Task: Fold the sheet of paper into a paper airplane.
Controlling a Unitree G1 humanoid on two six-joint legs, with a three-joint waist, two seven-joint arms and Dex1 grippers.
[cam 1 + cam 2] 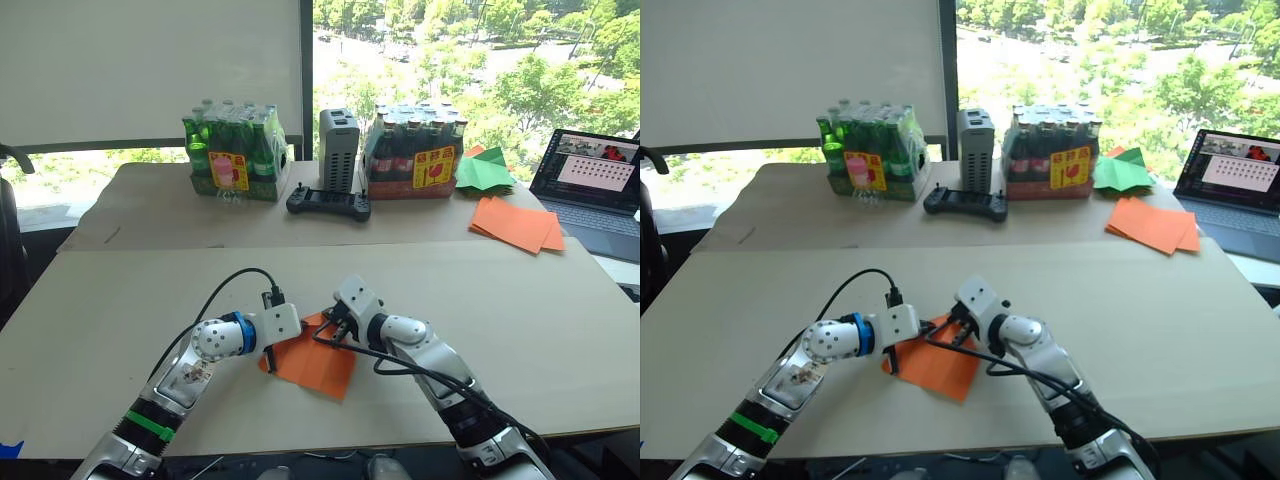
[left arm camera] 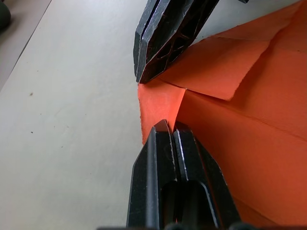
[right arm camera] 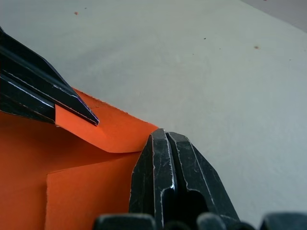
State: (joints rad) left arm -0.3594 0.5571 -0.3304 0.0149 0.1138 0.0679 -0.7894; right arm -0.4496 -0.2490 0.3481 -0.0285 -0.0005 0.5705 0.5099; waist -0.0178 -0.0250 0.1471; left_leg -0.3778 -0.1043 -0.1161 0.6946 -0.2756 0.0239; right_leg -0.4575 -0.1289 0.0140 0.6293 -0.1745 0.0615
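The sheet of paper lies creased on the near table, between the 2 arms. The left gripper has its fingers pressed together, tips on the paper's edge beside a folded flap. The right gripper also has its fingers together, resting at the paper's corner; whether either pinches the paper cannot be told. Well apart, on the far table, stand 2 shrink-wrapped packs of bottles, a grey upright box and a black controller. Green paper pieces and a stack of orange sheets lie near a laptop. Nothing blocks the paper but the grippers.
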